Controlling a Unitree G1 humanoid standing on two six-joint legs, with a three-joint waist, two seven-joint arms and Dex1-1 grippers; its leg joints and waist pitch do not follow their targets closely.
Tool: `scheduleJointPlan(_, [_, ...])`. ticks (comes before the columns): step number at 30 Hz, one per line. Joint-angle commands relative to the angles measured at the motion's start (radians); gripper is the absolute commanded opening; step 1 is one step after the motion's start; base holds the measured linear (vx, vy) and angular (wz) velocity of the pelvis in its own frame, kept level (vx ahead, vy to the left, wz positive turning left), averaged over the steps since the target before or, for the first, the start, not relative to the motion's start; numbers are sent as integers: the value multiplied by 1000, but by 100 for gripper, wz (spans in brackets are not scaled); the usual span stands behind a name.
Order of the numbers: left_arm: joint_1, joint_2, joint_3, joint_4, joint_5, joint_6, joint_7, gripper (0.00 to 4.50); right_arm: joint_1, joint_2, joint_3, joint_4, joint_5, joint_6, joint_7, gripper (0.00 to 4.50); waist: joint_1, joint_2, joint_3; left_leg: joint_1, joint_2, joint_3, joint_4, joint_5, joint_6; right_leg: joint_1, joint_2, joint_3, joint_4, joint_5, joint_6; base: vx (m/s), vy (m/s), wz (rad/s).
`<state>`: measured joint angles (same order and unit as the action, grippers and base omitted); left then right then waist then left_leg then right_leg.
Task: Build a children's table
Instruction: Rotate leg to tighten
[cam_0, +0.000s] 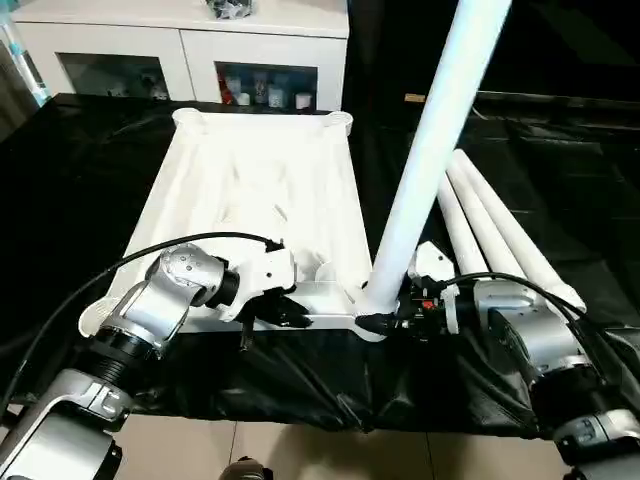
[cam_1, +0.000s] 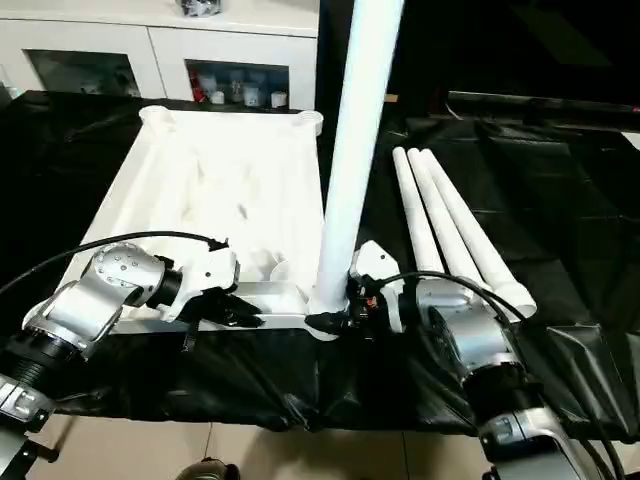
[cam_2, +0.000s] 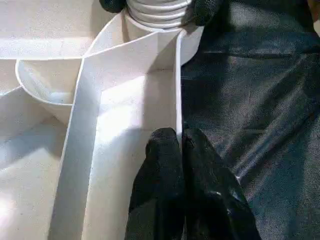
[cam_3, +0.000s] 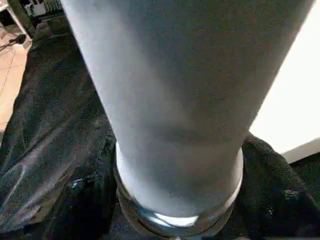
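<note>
Black-draped tabletop (cam_0: 300, 380): table top (cam_0: 260, 190) lies underside up. Left gripper (cam_2: 181, 142) pinches its rim; right gripper (cam_0: 385, 322) straddles upright leg (cam_0: 430, 150); clamped or not, can't tell. Leg stiff, slick: grip yours low.

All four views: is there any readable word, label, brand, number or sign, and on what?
No text can be read in any view.
Table top, upright leg and the three loose legs: plain white, no markings.
Items behind the cabinet's glass doors: any labels are too small to read.
Small red patch near the right hand: too small to tell whether it bears text.
Black cover: unmarked.
</note>
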<state>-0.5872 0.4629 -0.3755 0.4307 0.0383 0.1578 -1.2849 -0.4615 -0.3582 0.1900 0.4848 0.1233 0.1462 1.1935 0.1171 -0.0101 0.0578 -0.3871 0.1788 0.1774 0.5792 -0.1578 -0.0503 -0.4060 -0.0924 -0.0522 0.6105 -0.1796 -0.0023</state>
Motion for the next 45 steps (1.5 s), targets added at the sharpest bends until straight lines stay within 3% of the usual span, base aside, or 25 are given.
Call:
scheduleJointPlan(1, [-3, -36, 0, -14, -6, 19, 50, 0, 12, 33, 19, -13, 20, 18, -12, 277, -3, 2, -66, 25, 51, -11, -74, -304, 7, 41, -56, 37, -72, -239, -231, 0, 0, 0])
scheduleJointPlan(6, [-16, -114, 33, -7, 12, 99, 212, 0, -42, 140, -46, 109, -21, 25, -283, 277, -18, -3, -61, 28, 47, -20, -79, -365, -30, 36, -62, 36, -88, -400, -186, 0, 0, 0])
scheduleJointPlan(10, [-31, -175, 44, -8, 43, 163, 327, 0, -112, 236, -101, 240, -26, 17, -503, 276, -39, -1, -60, 24, 44, -24, -80, -380, -43, 35, -62, 33, -91, -437, -170, 0, 0, 0])
scheduleJointPlan(12, [-36, -204, 50, -12, 49, 191, 368, 0, -140, 275, -120, 285, -22, 23, -582, 276, -45, -1, -62, 29, 43, -22, -77, -386, -37, 30, -60, 34, -95, -431, -167, 0, 0, 0])
scheduleJointPlan(13, [-43, -242, 51, -19, 59, 221, 418, 0, -180, 324, -137, 350, -33, 15, -712, 276, -50, -1, -62, 27, 44, -22, -78, -378, -39, 28, -60, 36, -92, -414, -174, 0, 0, 0])
scheduleJointPlan(18, [-41, -307, 30, -49, 80, 252, 481, 0, -247, 410, -156, 464, -68, -71, -860, 276, -55, -3, -67, 24, 42, -19, -76, -352, -27, 32, -57, 35, -88, -339, -184, 0, 0, 0])
scheduleJointPlan(19, [-41, -307, 30, -49, 80, 252, 481, 0, -247, 410, -156, 464, -68, -71, -860, 276, -54, -4, -68, 23, 42, -17, -75, -342, -21, 33, -57, 36, -86, -318, -188, 0, 0, 0])
scheduleJointPlan(20, [-40, -312, 26, -52, 84, 252, 485, 0, -261, 425, -172, 480, -54, -80, -849, 332, -55, -2, -68, 19, 42, -17, -76, -322, -12, 37, -54, 35, -81, -282, -193, 0, 0, 0])
scheduleJointPlan(24, [-32, -298, 14, -62, 89, 246, 473, 0, -271, 428, -170, 485, -54, -92, -817, 375, -52, 0, -71, 17, 42, -14, -73, -273, 11, 43, -52, 34, -73, -190, -213, 0, 0, 0])
scheduleJointPlan(29, [-10, -252, 20, -72, 78, 214, 417, 0, -259, 374, -133, 452, -71, -134, -702, 375, -55, 8, -68, 19, 42, -14, -73, -308, 10, 43, -52, 35, -78, -226, -217, 0, 0, 0])
scheduleJointPlan(36, [14, -175, 13, -80, 42, 160, 276, 0, -225, 270, -117, 395, -80, -156, -556, 375, -49, 8, -68, 23, 46, -14, -75, -327, 7, 41, -50, 35, -76, -219, -225, 0, 0, 0])
scheduleJointPlan(40, [16, -133, 13, -60, 31, 105, 202, 0, -191, 198, -100, 335, -71, -156, -411, 375, -42, 6, -68, 23, 47, -13, -74, -313, 16, 43, -51, 36, -74, -202, -229, 0, 0, 0])
scheduleJointPlan(45, [14, -89, 7, -39, 4, 35, 93, 0, -105, 103, -46, 166, -10, -118, -143, 375, -17, 0, -69, 24, 50, -9, -71, -273, 38, 44, -50, 35, -70, -175, -228, 0, 0, 0])
